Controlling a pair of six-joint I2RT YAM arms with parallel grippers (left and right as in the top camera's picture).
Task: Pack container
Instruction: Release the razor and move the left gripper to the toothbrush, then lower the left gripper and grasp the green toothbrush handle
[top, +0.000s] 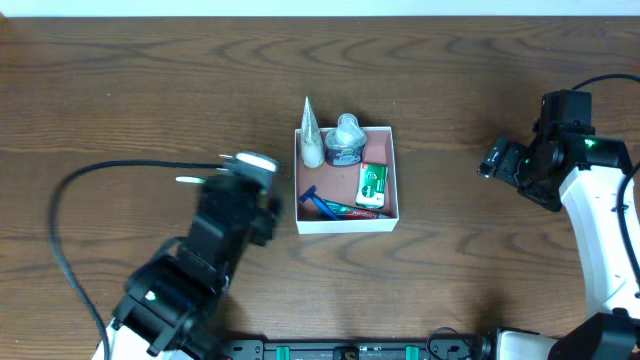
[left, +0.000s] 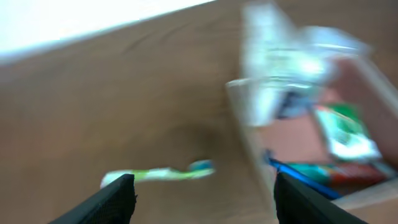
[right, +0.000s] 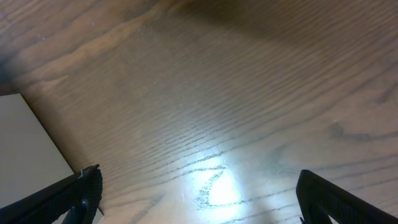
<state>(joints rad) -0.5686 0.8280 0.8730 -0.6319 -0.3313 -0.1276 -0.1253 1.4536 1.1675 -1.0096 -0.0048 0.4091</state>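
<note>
The container (top: 391, 178) is a white-walled square box with a reddish-brown floor in the middle of the table. It holds a white cone-shaped tube (top: 312, 135), a round clear item (top: 346, 141), a green packet (top: 372, 185), a blue razor (top: 318, 203) and a red-and-teal tube (top: 356, 211). My left gripper (top: 246, 166) hovers just left of the box. In the blurred left wrist view this gripper (left: 205, 186) is open with nothing between its fingers. A green-and-white toothbrush (left: 158, 173) lies on the wood just ahead, left of the container (left: 245, 140). My right gripper (top: 497, 160) is open.
A black cable (top: 75, 190) loops across the table at the left. In the right wrist view the right gripper (right: 199, 183) hangs over bare wood with a bright light patch. A pale flat surface (right: 25, 143) fills that view's left edge.
</note>
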